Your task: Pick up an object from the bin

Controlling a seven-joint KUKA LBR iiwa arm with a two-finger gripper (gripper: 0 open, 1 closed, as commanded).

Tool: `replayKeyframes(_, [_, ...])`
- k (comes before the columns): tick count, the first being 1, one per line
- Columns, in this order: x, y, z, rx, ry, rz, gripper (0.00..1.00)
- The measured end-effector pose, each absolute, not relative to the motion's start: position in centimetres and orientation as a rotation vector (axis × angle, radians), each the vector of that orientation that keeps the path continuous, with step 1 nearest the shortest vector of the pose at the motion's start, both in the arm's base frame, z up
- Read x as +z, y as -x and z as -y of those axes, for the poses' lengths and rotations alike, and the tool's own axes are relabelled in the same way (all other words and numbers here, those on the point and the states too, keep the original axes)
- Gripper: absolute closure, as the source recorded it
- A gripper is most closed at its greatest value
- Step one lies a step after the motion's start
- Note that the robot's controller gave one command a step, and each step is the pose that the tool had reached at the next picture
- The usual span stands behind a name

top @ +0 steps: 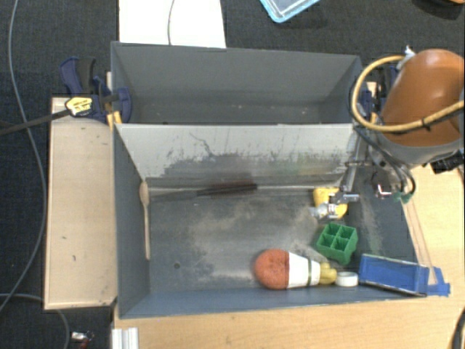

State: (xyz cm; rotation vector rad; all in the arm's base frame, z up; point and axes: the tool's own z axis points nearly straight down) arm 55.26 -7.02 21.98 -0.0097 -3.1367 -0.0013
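Note:
My gripper [352, 186] hangs at the bin's right side, near the back wall, under the arm's orange cover. A small yellow and silver thing [329, 201] lies right beside it on its left, touching or nearly touching it. A green square block with four holes [337, 241] sits just in front of that. Nearer the front wall lies a toy with a round reddish head, a white middle and a yellow end [287, 269].
A blue flat box [392, 275] rests in the front right corner. A thin dark stick [227, 188] lies along the back of the floor, and a pale wooden stick [146, 220] lies along the left wall. The arm and its cables overhang the right rim.

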Motion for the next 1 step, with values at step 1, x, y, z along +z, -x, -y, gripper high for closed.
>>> replayKeyframes(1, [22.42, -55.38, 7.0, 0.0, 0.007, 3.144, 0.0])
